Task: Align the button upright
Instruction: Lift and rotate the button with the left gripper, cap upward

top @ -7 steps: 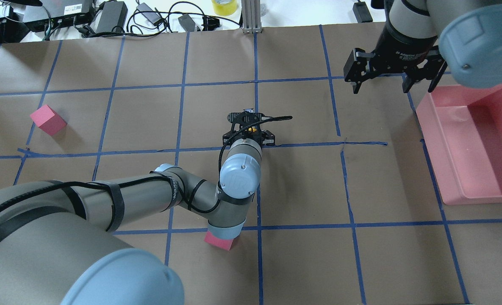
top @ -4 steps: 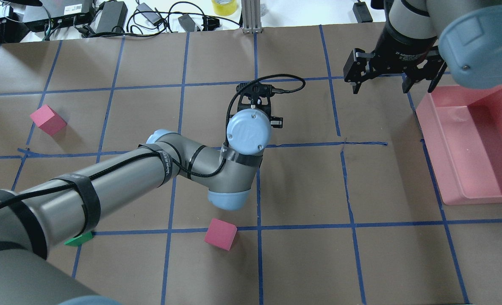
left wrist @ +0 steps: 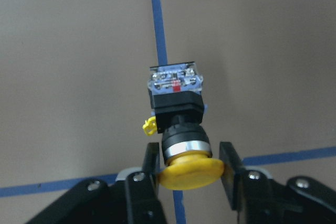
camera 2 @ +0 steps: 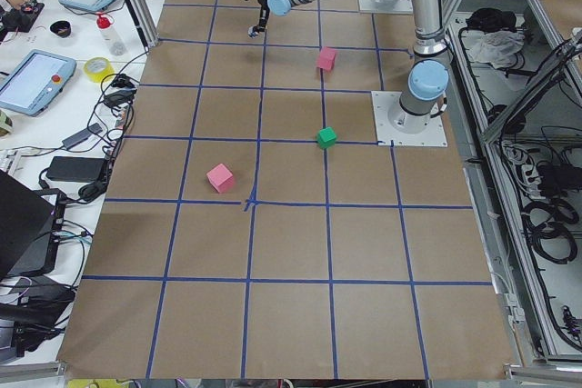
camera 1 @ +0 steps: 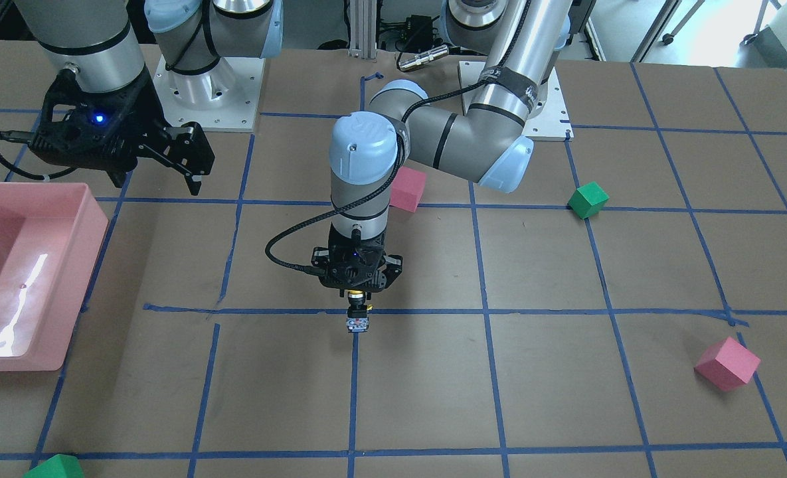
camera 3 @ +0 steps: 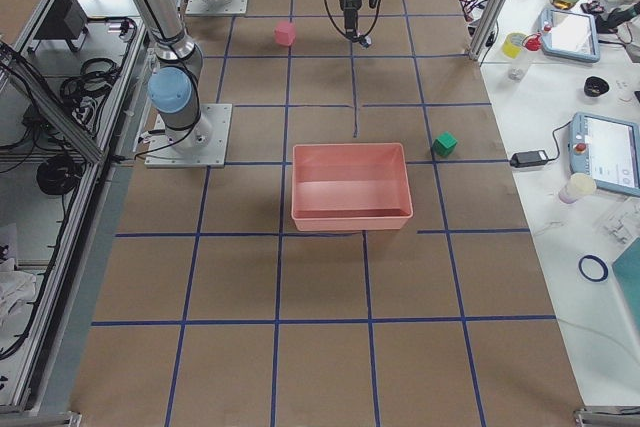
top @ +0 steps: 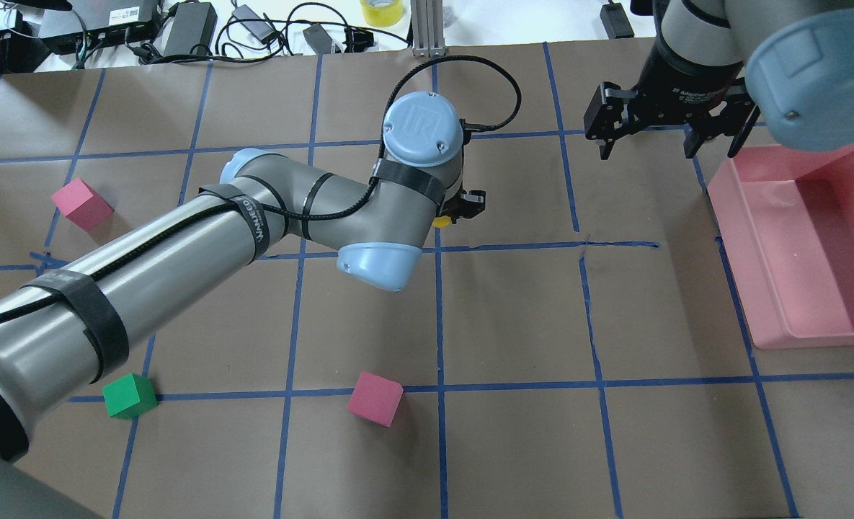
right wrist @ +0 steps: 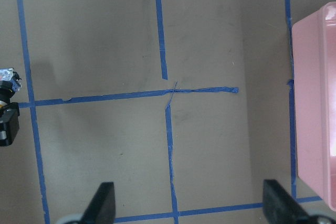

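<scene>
At mid-worktop (top: 513, 324), over a crossing of blue tape lines (camera 1: 433, 311), the left gripper (left wrist: 190, 170) is closed on the button (left wrist: 176, 103). Its fingers (left wrist: 152, 163) clamp the yellow cap (left wrist: 185, 174) from either side. The black body and grey-white contact block project beyond the fingertips, tilted out to the side, not yet upright. The block is held clear of the paper.

Step in hand, as judged: setting the button down upright. The next move calls for turning the button upright, then a descent until the block seats flat, then a slow release, since the part looks top-heavy and could topple.

Right gripper (top: 661, 144): far right, near the pink bin (top: 816, 333), jaws wide apart, holding nothing.
</scene>
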Robot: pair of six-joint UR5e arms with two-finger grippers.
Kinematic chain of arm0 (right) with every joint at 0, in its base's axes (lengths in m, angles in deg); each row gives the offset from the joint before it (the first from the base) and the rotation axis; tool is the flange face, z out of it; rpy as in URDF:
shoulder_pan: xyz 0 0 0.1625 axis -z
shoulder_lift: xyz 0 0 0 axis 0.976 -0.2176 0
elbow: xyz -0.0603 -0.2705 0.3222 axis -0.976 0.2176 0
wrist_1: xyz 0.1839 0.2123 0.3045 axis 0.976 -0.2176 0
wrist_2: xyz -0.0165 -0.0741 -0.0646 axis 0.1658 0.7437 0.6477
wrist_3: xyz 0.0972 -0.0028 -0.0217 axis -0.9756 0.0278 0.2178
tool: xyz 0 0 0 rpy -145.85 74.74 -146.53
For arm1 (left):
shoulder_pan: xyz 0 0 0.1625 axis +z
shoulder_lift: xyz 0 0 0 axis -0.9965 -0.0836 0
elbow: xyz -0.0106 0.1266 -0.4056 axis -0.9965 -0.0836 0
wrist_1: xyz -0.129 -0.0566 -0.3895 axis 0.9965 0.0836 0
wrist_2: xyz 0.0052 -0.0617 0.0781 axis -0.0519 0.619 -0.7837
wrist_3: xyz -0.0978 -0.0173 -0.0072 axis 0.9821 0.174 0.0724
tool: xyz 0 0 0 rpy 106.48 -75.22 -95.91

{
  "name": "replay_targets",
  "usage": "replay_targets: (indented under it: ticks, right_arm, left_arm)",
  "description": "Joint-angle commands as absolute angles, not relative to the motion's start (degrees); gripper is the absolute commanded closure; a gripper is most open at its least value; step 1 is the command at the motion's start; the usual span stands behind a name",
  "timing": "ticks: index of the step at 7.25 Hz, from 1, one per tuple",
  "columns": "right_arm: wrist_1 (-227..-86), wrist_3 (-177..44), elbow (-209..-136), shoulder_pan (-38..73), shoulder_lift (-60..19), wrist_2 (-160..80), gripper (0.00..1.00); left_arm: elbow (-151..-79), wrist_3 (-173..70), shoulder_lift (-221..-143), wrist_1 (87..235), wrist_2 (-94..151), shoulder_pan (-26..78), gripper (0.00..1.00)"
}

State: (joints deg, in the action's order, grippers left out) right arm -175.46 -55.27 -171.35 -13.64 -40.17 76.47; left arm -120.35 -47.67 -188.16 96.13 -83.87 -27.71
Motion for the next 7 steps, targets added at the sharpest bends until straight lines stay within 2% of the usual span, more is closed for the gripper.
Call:
replay_targets:
  ticks: [1, 3, 7]
  right_arm:
    - [-175.5, -55.29, -171.35, -13.71, -40.17, 76.47, 0.0]
    - [-175.5, -55.2, -171.35, -13.71, -40.17, 76.47, 0.0]
    - [-175.5, -55.2, -171.35, -13.62, -40.08, 76.56, 0.0]
  left_arm:
    - [-116.12, -45.35, -188.97, 107.28, -80.33, -26.59, 0.65]
    - [-112.06, -42.44, -190.98, 113.2, -75.08, -26.42, 0.65]
    - [-109.61, -38.68, -195.46, 120.74, -67.24, -20.71, 0.66]
